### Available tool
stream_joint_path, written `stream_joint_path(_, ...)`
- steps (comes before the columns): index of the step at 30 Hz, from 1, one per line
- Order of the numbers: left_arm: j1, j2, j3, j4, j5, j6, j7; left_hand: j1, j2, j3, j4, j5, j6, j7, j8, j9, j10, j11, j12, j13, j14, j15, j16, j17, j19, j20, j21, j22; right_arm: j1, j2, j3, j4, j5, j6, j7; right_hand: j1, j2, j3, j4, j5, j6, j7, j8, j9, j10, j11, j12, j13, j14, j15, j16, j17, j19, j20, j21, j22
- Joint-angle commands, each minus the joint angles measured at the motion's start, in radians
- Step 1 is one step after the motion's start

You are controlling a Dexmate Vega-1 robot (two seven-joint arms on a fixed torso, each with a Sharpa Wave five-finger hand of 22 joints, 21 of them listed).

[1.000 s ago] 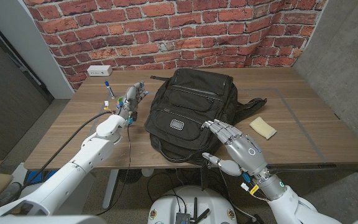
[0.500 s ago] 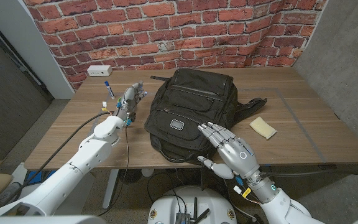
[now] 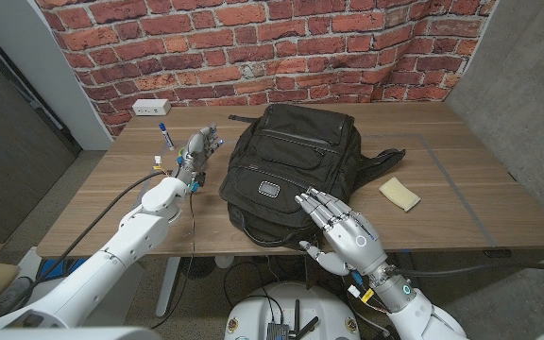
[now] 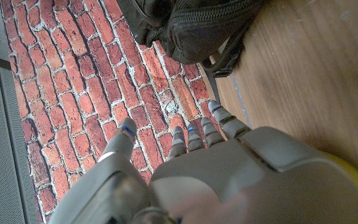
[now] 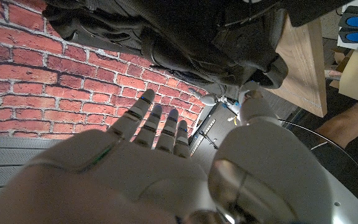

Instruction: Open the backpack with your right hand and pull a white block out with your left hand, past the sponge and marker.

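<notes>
Wooden worktop [image 3: 461, 189] against red brick wall [image 3: 253, 47]. Black backpack [image 3: 286, 161] zipped. Right hand [image 3: 343, 236] spread, holding nothing; left hand [image 3: 199, 151] released.

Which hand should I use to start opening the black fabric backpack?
The right hand. Its open fingers hover over the black fabric backpack's near end, whereas the left hand waits beside the bag's left edge, near the blue-capped marker.

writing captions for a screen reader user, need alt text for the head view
A closed black backpack lies mid-table on a wooden table before a brick wall; the robot's right hand, fingers spread, hovers at its near edge. Left hand waits beside the bag near a blue marker; a yellow sponge lies opposite.
</notes>
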Motion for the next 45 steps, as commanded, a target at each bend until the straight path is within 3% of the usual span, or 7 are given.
stream_joint_path(1, 0.009, -0.001, -0.001, -0.002, 0.0, -0.008, 0.004, 0.006, 0.023, 0.009, 0.002, 0.001, 0.012, -0.002, 0.005, 0.004, 0.011, -0.004, 0.005, 0.004, 0.012, -0.003, 0.001, 0.003, 0.01, -0.048, 0.008, 0.005, 0.044, 0.002, -0.069, 0.027, -0.054, -0.076, -0.008, 0.025, -0.004, 0.007, 0.005, -0.003, 0.036, -0.003, 0.015, 0.002, 0.03, -0.002, 0.008, 0.003, 0.033, -0.061, 0.013, 0.003, 0.035, -0.042, 0.01, 0.003)
stream_joint_path(19, 0.019, -0.006, 0.0, -0.015, 0.004, -0.007, 0.021, 0.006, 0.023, 0.012, 0.002, 0.001, 0.015, 0.001, 0.005, 0.004, 0.013, -0.002, 0.005, 0.004, 0.015, -0.002, 0.002, 0.003, 0.013, -0.048, 0.009, 0.005, 0.107, 0.015, -0.126, 0.066, -0.078, -0.122, 0.001, 0.065, -0.003, 0.009, 0.008, -0.003, 0.083, -0.013, 0.029, 0.003, 0.082, -0.008, 0.015, 0.004, 0.071, -0.071, 0.028, 0.01, 0.068, -0.05, 0.012, 0.004)
stream_joint_path(45, -0.025, -0.026, 0.016, 0.029, 0.007, -0.004, 0.005, 0.005, 0.023, 0.016, 0.002, 0.001, 0.017, 0.001, 0.005, 0.005, 0.013, -0.003, 0.004, 0.004, 0.016, -0.002, 0.001, 0.003, 0.014, -0.048, 0.008, 0.005, 0.176, 0.062, -0.187, 0.096, -0.118, -0.162, 0.034, 0.146, -0.001, 0.015, 0.007, 0.002, 0.153, -0.035, 0.046, 0.003, 0.164, -0.023, 0.025, 0.008, 0.137, -0.095, 0.057, 0.022, 0.12, -0.055, 0.017, 0.007)
